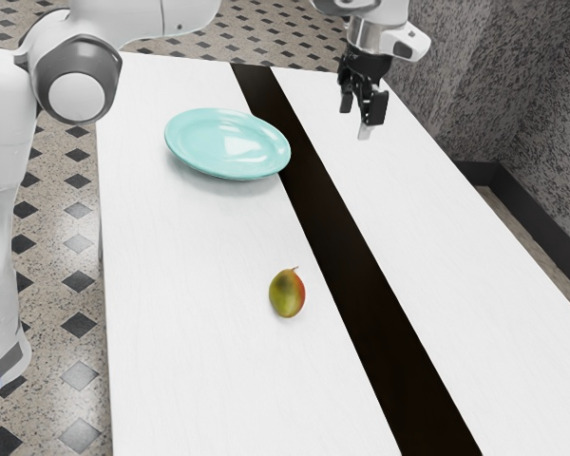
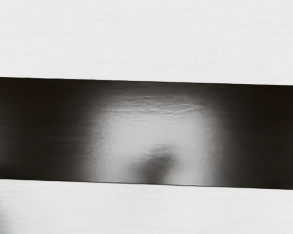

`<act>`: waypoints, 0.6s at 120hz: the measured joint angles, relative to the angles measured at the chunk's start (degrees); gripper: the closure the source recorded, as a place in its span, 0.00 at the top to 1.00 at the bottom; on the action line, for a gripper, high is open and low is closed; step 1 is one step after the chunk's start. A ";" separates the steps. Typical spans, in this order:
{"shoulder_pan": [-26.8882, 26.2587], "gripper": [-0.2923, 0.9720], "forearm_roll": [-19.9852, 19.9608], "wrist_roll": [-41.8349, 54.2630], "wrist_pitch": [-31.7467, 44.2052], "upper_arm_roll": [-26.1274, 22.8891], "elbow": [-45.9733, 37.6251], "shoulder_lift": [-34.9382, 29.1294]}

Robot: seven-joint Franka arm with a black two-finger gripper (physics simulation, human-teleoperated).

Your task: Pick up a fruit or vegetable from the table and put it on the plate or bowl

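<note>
A small green-and-red mango (image 1: 287, 293) lies on the white table (image 1: 190, 313), toward the near side and just to the exterior view's left of a black stripe (image 1: 361, 266). A teal plate (image 1: 228, 142) rests farther back on the same white surface, with nothing on it. My gripper (image 1: 364, 122) hangs high above the far end of the table, over the stripe's right edge, well apart from both the mango and the plate. Its fingers stand open and hold nothing. Under my hand in the wrist view is the glossy black stripe (image 2: 39, 126), with white tabletop (image 2: 146, 34) on both sides.
A speckled grey wall (image 1: 513, 85) rises past the table's far right side. Checkered floor (image 1: 57, 285) runs along the exterior view's left, where the arm's white base (image 1: 0, 237) stands. White tabletop also stretches to the right of the stripe.
</note>
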 joint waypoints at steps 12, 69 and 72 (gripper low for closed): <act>-0.03 0.77 0.01 0.06 0.03 0.07 0.00 0.10; 0.07 0.77 -0.71 0.51 -0.03 0.23 0.14 0.13; -0.01 0.77 -0.75 0.51 -0.08 0.12 0.19 -0.02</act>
